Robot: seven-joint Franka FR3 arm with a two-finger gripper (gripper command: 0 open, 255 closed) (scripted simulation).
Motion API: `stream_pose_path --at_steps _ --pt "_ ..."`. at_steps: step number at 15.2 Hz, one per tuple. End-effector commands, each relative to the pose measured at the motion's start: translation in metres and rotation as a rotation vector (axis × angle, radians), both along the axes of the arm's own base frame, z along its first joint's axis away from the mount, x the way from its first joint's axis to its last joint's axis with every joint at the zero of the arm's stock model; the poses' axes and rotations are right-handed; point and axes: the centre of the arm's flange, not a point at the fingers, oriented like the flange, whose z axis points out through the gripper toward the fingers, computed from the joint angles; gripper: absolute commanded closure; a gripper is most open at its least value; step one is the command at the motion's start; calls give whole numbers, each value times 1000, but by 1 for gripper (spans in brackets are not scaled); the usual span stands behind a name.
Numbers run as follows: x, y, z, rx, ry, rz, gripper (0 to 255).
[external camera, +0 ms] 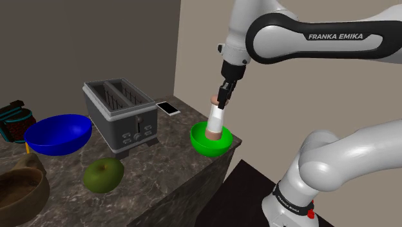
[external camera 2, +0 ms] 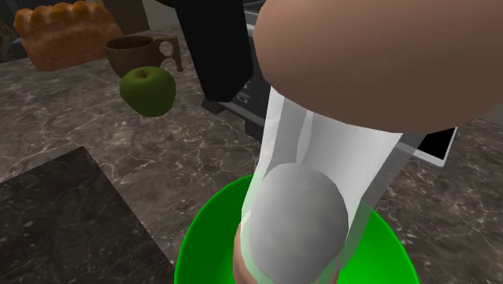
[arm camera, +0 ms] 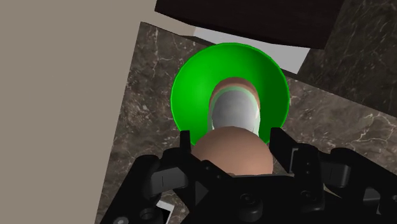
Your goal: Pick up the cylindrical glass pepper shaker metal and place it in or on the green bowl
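The pepper shaker (external camera: 216,119) is a clear cylinder with a brownish rounded cap and base. It leans slightly, with its lower end inside the green bowl (external camera: 200,143) near the counter's corner. My black gripper (external camera: 223,98) is shut on the shaker's cap from above. In the wrist view the two fingers (arm camera: 185,145) clasp the cap, and the shaker (arm camera: 234,111) points down into the bowl (arm camera: 191,83). The second exterior view shows the shaker (external camera 2: 322,161) very close, with its base low in the bowl (external camera 2: 201,242).
A grey toaster (external camera: 121,113) stands behind the bowl, with a phone (external camera: 169,108) beside it. A blue bowl (external camera: 58,134), a green apple (external camera: 103,174) and a brown mug (external camera: 19,190) lie toward the shoulder view's left. The counter's edge drops off just past the green bowl.
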Motion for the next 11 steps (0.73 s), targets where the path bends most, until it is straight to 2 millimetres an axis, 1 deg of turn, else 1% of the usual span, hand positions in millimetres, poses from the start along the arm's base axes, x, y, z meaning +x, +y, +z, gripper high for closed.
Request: stream_pose_path --at_steps 1,2,7,10,11 --pt "0 0 0 0 0 0 255" --pt "0 0 0 0 0 0 0" --pt "0 0 0 0 0 0 0" --pt "-3 6 39 0 0 0 0" --pt "-4 8 49 0 0 0 0"
